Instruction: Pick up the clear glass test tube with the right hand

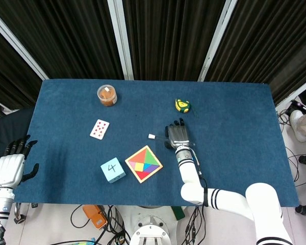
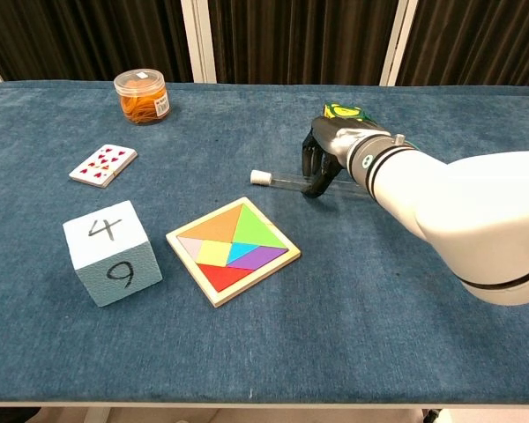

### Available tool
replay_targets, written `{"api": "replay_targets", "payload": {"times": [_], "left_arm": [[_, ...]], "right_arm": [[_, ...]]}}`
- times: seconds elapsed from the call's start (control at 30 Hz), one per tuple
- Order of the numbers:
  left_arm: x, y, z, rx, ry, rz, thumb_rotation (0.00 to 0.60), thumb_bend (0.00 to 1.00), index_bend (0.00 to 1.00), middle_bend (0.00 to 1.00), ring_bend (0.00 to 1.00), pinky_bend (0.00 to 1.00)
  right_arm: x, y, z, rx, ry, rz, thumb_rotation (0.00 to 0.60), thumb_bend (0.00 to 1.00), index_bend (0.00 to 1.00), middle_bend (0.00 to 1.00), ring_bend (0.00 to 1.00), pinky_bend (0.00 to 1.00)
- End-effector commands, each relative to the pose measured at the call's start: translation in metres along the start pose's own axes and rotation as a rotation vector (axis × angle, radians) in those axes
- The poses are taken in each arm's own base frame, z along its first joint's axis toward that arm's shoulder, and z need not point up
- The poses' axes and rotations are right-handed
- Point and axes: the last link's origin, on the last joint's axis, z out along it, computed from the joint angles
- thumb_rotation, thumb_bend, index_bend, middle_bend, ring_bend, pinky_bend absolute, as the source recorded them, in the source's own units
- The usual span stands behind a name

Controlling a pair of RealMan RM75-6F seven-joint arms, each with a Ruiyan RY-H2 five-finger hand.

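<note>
On the blue tabletop (image 2: 353, 291), right of centre, the clear glass test tube (image 2: 286, 181) lies flat, its white-capped end pointing toward the robot's left and its far end hidden behind the right hand (image 2: 328, 157). Largest item nearby is the tangram puzzle (image 2: 234, 249), just in front of the tube and apart from it; the numbered cube (image 2: 112, 252) sits further left, the orange-filled jar (image 2: 142, 96) well apart at the back, the playing cards (image 2: 104, 165) mid-left, and a yellow-green tape measure (image 1: 182, 105) just behind the right hand. Right hand is lowered over the tube's middle, fingers (image 2: 314, 167) curled downward with tips at or near the glass; whether they have clamped on it cannot be told from either view, and the tube appears to rest on the cloth. Left hand (image 1: 10, 168) sits off the tabletop edge, fingers apart, holding nothing. Judgement for the step in hand: close thumb and fingers across the tube's width near its midpoint so it lifts level; a round, smooth tube is likely to roll toward the puzzle if pushed from one side only. Squeeze gently, glass being brittle, then lift straight up, keeping clear of the tape measure behind.
</note>
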Motion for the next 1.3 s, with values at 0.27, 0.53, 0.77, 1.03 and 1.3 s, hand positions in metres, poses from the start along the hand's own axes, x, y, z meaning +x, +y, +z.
{"api": "replay_targets", "payload": {"times": [0.27, 0.53, 0.77, 1.03, 1.3], "left_arm": [[0.0, 0.0, 0.0, 0.0, 0.002, -0.007, 0.6, 0.37, 0.14, 0.0, 0.0, 0.04], [0.001, 0.0, -0.001, 0.003, 0.001, -0.016, 0.6, 0.37, 0.14, 0.0, 0.0, 0.04], [0.001, 0.0, -0.001, 0.005, -0.001, -0.018, 0.6, 0.37, 0.14, 0.0, 0.0, 0.04], [0.0, 0.0, -0.001, 0.011, -0.006, -0.022, 0.6, 0.37, 0.14, 0.0, 0.0, 0.04], [0.0, 0.0, -0.002, 0.013, -0.004, -0.02, 0.6, 0.37, 0.14, 0.0, 0.0, 0.04]], "right_arm": [[-0.003, -0.003, 0.002, 0.008, -0.012, 0.001, 0.6, 0.55, 0.63, 0.47, 0.26, 0.0], [0.009, -0.003, 0.001, 0.024, 0.032, 0.057, 0.6, 0.62, 0.67, 0.5, 0.3, 0.0], [0.026, 0.004, -0.002, 0.02, 0.059, 0.093, 0.6, 0.64, 0.67, 0.5, 0.3, 0.0], [0.047, 0.019, -0.013, 0.024, 0.083, 0.099, 0.6, 0.65, 0.7, 0.55, 0.34, 0.0], [0.062, 0.038, -0.022, -0.002, 0.109, 0.094, 0.6, 0.65, 0.69, 0.62, 0.39, 0.0]]}}
